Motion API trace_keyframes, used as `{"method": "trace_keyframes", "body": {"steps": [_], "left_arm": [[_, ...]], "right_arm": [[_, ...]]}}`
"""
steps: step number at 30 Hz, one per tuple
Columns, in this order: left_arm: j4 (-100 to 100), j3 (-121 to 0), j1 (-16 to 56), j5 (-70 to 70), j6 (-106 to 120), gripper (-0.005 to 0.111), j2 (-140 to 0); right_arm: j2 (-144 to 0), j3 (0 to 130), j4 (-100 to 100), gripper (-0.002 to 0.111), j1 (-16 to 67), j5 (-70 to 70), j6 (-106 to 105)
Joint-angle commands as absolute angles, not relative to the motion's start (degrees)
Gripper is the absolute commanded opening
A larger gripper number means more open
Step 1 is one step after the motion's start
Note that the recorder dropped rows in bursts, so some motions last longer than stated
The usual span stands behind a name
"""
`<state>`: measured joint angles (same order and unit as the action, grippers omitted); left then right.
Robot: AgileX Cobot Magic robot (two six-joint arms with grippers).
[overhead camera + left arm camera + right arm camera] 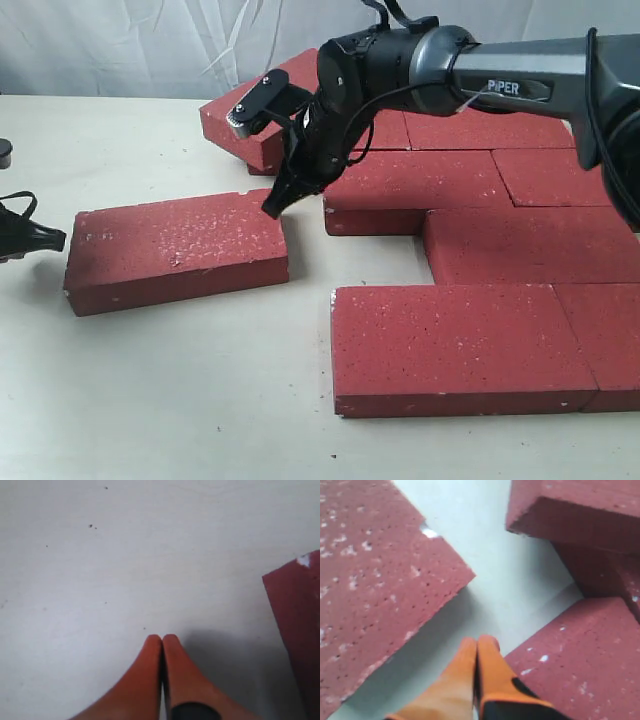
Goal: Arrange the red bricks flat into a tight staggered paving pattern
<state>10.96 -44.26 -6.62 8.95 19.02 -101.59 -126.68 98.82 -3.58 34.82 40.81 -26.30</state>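
One red brick [175, 250] [375, 580] lies flat and alone on the white table, left of the others. Several red bricks lie flat and staggered on the right, among them a near one [455, 345] and a middle one [415, 190] [585, 660]. At the back another brick [265, 115] [575, 510] rests tilted on its neighbours. My right gripper [272, 208] [479, 642] is shut and empty, its tips in the gap between the lone brick and the middle one. The left gripper [55, 238] [162, 639] is shut and empty over bare table, beside the lone brick's corner [297, 630].
The right arm [500, 80] reaches in from the right over the back rows. Part of my left gripper shows at the far left edge. Bare white table [200, 400] spreads in front of the lone brick. A pale backdrop [120, 45] closes the rear.
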Motion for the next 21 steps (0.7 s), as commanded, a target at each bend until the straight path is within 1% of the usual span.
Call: {"method": "trace_keyframes", "body": {"steps": [1, 6, 14, 21], "left_arm": [[14.0, -45.2, -6.7, 8.9, 18.6, 0.0, -102.1], [15.0, -45.7, -6.4, 9.5, 18.6, 0.0, -102.1], [15.0, -47.2, -1.5, 9.3, 20.1, 0.0, -105.0], [15.0, -47.4, -0.9, 9.2, 20.1, 0.0, -105.0]], "right_arm": [[-129.5, 101.9, -4.3, -0.001, 33.4, 41.6, -25.7], [-131.7, 102.0, -5.8, -0.001, 33.4, 39.9, -25.7], [-132.6, 102.0, -7.9, -0.001, 33.4, 41.3, -25.7], [-132.6, 102.0, -12.1, -0.001, 33.4, 43.9, -27.8]]}}
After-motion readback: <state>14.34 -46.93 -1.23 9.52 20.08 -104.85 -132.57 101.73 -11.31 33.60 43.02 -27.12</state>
